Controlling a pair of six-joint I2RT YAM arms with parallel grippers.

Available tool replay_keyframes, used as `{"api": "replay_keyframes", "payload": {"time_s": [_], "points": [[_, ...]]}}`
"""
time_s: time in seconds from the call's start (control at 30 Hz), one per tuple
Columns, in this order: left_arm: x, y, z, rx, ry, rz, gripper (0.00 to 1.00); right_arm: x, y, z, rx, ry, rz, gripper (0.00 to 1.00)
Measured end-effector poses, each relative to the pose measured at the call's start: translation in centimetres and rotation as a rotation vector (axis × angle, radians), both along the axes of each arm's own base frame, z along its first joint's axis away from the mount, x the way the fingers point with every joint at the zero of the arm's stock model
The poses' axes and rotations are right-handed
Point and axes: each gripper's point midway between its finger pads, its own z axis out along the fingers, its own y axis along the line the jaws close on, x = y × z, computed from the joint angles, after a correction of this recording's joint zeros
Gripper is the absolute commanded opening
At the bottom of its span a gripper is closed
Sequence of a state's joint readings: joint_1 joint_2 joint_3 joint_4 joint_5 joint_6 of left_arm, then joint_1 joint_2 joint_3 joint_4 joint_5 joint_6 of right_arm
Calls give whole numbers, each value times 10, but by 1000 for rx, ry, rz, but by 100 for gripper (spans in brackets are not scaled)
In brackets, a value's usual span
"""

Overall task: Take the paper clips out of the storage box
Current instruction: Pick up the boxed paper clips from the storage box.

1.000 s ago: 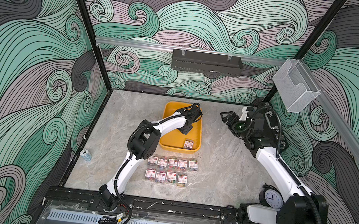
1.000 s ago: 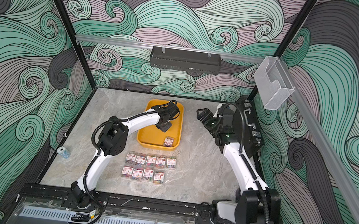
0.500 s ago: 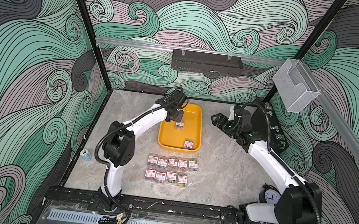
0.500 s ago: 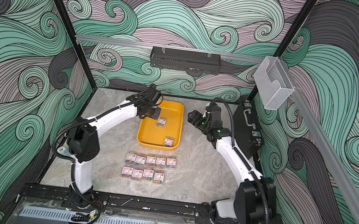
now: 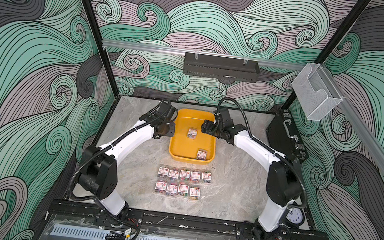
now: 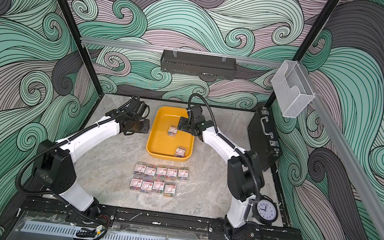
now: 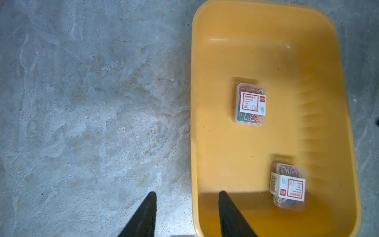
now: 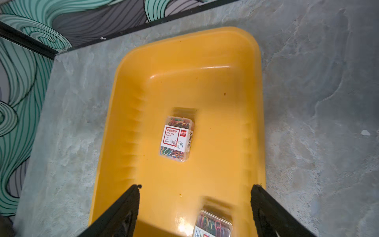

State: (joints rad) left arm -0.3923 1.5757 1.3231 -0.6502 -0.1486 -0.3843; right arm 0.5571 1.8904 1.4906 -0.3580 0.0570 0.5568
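The yellow storage box (image 5: 175, 146) stands at the back middle of the table. Two clear boxes of paper clips lie in it: one in the middle (image 5: 192, 133) (image 7: 250, 104) (image 8: 176, 139), one in its near right corner (image 5: 201, 154) (image 7: 288, 186). Several more boxes of paper clips (image 5: 184, 174) lie in two rows on the table in front of it. My left gripper (image 7: 187, 192) is open and empty, hanging over the storage box's left rim. My right gripper (image 8: 196, 185) (image 5: 206, 128) is open wide and empty above the storage box, right of the middle box.
A black briefcase (image 5: 285, 139) stands against the right wall. A clock (image 5: 295, 216) sits by the right arm's base. A clear bin (image 5: 316, 93) hangs on the right rail and a black shelf (image 5: 221, 67) on the back wall.
My left gripper has drawn back from the storage box's middle to its left rim, uncovering the middle box. My right gripper has swung left from near the briefcase to over the storage box.
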Motion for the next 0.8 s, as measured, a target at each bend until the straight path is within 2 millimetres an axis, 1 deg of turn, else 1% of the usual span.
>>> {"api": "replay_keyframes", "payload": {"time_s": [0.13,0.27,0.37,0.53,0.63,0.8], "points": [[-10,13,1,-18,-5,42,49,8,17,-29,-47,51,13,87],[-27,20,-8,-47,6,74,50,18,32,-49,-78,79,11,88],[-35,20,-17,-72,27,87,50,25,40,-59,-101,88,-8,88],[-44,16,-30,-113,59,96,50,41,57,-70,-133,89,-27,88],[-45,14,-28,-134,56,95,50,48,63,-77,-153,94,-31,87],[-45,11,-15,-169,20,88,50,51,69,-90,-175,119,-23,81]]}}
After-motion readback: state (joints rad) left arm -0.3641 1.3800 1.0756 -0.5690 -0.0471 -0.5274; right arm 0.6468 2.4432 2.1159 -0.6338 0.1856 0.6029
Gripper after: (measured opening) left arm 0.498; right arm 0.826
